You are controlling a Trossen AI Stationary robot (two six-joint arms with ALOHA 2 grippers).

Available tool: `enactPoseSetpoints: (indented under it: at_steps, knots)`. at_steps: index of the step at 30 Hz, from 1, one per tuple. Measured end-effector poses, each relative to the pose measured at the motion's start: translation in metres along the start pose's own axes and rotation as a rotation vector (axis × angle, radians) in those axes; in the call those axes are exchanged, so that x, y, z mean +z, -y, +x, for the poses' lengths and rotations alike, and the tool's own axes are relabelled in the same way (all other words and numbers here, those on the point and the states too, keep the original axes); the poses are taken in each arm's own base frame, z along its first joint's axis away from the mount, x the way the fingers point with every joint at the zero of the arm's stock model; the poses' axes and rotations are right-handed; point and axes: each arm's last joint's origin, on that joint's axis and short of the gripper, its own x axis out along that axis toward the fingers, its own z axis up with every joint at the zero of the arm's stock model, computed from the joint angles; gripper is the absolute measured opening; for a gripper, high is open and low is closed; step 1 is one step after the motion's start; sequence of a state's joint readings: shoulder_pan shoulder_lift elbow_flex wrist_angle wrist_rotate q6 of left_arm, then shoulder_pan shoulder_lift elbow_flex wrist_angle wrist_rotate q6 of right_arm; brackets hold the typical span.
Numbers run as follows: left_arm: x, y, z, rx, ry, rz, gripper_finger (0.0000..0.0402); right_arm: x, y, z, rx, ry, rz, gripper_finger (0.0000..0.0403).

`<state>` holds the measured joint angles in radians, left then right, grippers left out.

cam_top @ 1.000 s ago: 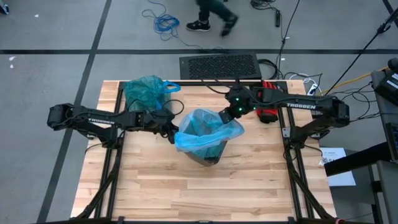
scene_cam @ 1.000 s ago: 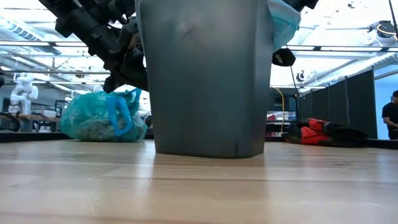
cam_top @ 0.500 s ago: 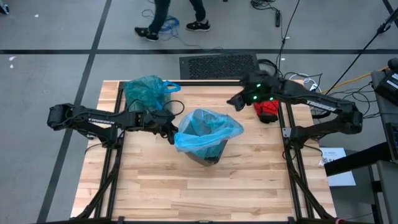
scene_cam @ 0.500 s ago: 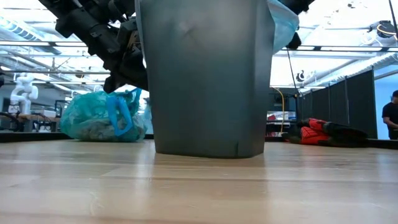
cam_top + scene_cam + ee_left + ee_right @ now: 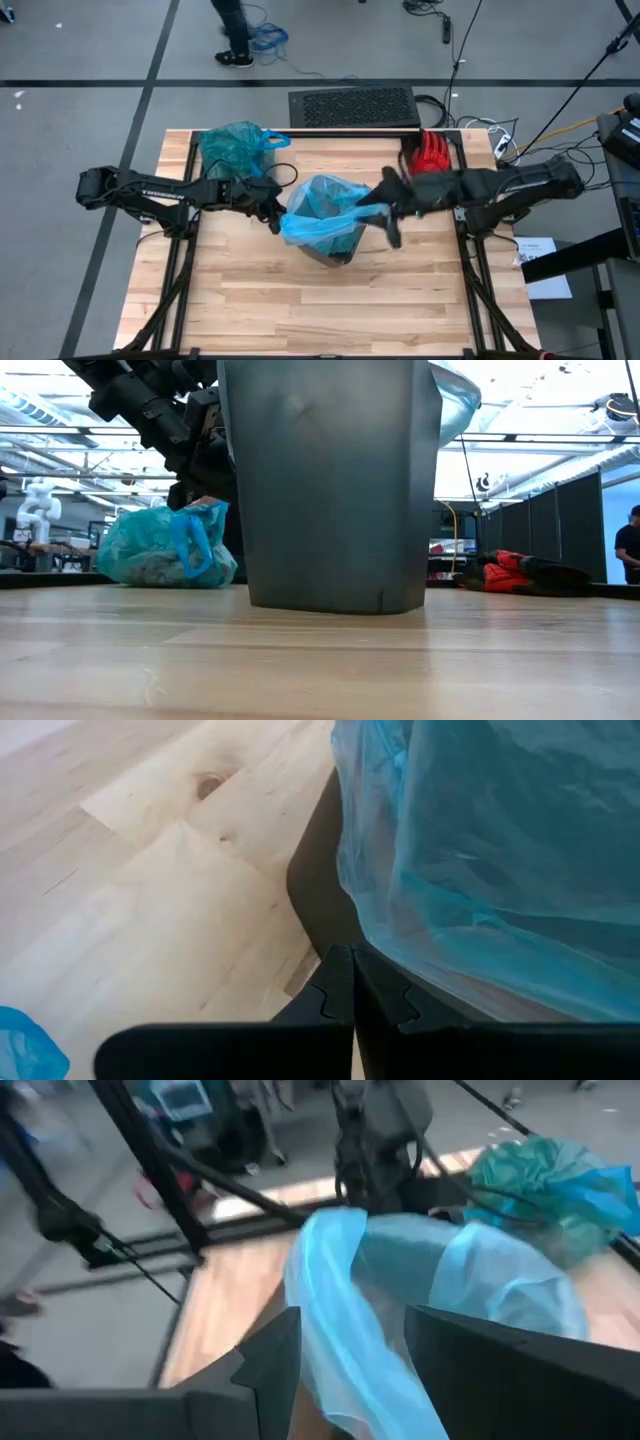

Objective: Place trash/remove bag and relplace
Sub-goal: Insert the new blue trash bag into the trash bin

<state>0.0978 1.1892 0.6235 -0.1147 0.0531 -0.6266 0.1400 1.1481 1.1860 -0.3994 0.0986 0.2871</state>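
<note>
Near the table's [image 5: 250, 310] middle, standing upright, a dark bin [image 5: 335, 250] lined with a pale sky-blue bag [image 5: 330, 212] draped over its rim. At the bin's left side, the left gripper [image 5: 277, 212], fingers [image 5: 340, 995] pressed together with no gap, tips right at the bin wall under the blue liner's hem; whether any plastic is nipped between them cannot be told. At the bin's right side, the right gripper [image 5: 380, 212], reaching in from the table's right edge, fingers spread apart and straddling a fold of the sky-blue liner at the rim, not closed on it. Toward the far left corner of the table, well apart from the bin, the bag [image 5: 233, 147]: dark teal-green, bulging, sitting on the wood with its bright blue handle loops [image 5: 190, 545] hanging down one side. Inside it, faint lumps seen through the plastic, too unclear to name as trash. By the far right corner, a red glove [image 5: 432, 152] lying just behind the right arm. On the floor past the far edge, a person's legs [image 5: 232, 30] beside a blue cable.
</note>
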Motion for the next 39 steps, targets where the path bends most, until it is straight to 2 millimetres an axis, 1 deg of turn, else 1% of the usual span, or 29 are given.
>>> enactPoseSetpoints:
  at_steps: [2,4,8,13,18,22,25,29,34,39]
  knots:
    - [0.0,0.0,0.0,-0.003,-0.003,0.005,0.0,-0.004,-0.018,0.01,-0.033,-0.024,-0.033,0.0172]
    - [0.0,0.0,0.0,-0.006,-0.005,0.006,0.0,-0.003,-0.034,0.02,-0.075,-0.043,-0.072,0.0171]
    - [0.0,0.0,0.0,-0.011,-0.008,0.014,0.0,-0.001,-0.059,0.044,-0.117,-0.172,-0.173,0.0171]
    - [0.0,0.001,0.0,-0.02,-0.014,0.032,0.0,0.006,-0.072,0.072,-0.168,-0.337,-0.254,0.0171]
    - [0.0,0.001,0.0,-0.02,-0.014,0.039,0.0,0.001,-0.077,0.093,-0.201,-0.499,-0.305,0.0169]
    - [0.0,0.001,0.0,-0.02,-0.014,0.042,0.0,-0.004,-0.078,0.102,-0.227,-0.56,-0.307,0.0153]
    - [0.0,0.001,0.0,-0.02,-0.014,0.058,0.0,-0.005,-0.077,0.105,-0.245,-0.566,-0.285,0.0128]
    - [0.0,0.001,0.0,-0.02,-0.013,0.059,0.0,-0.004,-0.075,0.106,-0.259,-0.561,-0.255,0.0081]
    - [0.0,0.001,0.0,-0.021,-0.014,0.059,0.0,-0.005,-0.077,0.105,-0.232,-0.572,-0.229,0.0011]
    - [0.0,0.001,0.0,-0.021,-0.014,0.059,0.0,-0.008,-0.087,0.103,-0.135,-0.605,-0.144,0.0002]
